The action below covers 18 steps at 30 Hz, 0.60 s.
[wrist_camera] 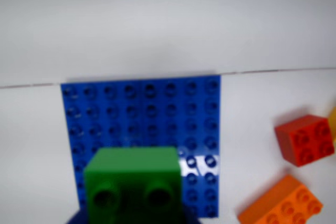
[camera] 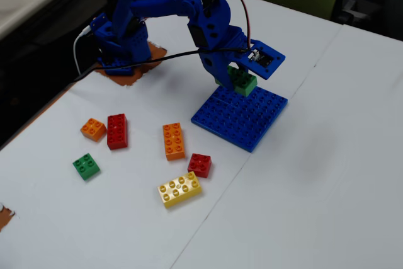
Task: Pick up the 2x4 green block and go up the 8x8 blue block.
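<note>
The 2x4 green block [camera: 243,84] sits between the jaws of my blue gripper [camera: 234,80], which is shut on it. It hangs at the back left edge of the 8x8 blue block [camera: 242,118], the flat studded plate on the white table. I cannot tell whether the two touch. In the wrist view the 2x4 green block [wrist_camera: 134,177] fills the bottom centre, end on. It covers the near part of the 8x8 blue block [wrist_camera: 136,114]. Only dark blue slivers of my gripper [wrist_camera: 134,220] show beside the brick at the bottom edge.
Loose bricks lie left of the plate in the fixed view: an orange 2x4 [camera: 174,141], a red 2x2 [camera: 199,164], a yellow 2x4 [camera: 179,189], a red 2x4 [camera: 117,131], a small orange [camera: 93,129] and a small green one [camera: 86,166]. The arm's base [camera: 119,48] stands at the back left.
</note>
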Each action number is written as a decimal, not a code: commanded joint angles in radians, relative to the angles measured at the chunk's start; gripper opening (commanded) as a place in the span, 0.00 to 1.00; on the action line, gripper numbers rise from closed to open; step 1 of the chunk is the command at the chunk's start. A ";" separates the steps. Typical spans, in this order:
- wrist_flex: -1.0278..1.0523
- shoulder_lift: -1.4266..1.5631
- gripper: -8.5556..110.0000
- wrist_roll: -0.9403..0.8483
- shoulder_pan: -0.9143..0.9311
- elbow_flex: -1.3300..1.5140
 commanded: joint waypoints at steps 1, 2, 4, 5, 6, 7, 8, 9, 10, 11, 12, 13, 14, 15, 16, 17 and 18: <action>0.000 0.080 0.07 0.009 0.003 -0.044; 0.000 0.080 0.07 0.009 0.003 -0.044; -0.003 0.080 0.07 0.009 0.005 -0.044; -0.003 0.080 0.07 0.009 0.005 -0.044; -0.005 0.080 0.07 0.009 0.005 -0.044; -0.006 0.080 0.07 0.009 0.006 -0.044; -0.006 0.081 0.07 0.009 0.006 -0.043; -0.006 0.081 0.07 0.009 0.006 -0.040; -0.006 0.081 0.07 0.009 0.006 -0.038; -0.008 0.081 0.07 0.009 0.006 -0.037; -0.008 0.081 0.07 0.009 0.006 -0.035; -0.008 0.081 0.07 0.009 0.006 -0.035; -0.008 0.081 0.07 0.009 0.006 -0.035; -0.008 0.081 0.07 0.009 0.006 -0.035; -0.008 0.081 0.07 0.009 0.006 -0.035; -0.008 0.081 0.07 0.008 0.006 -0.035; -0.008 0.083 0.07 0.008 0.006 -0.034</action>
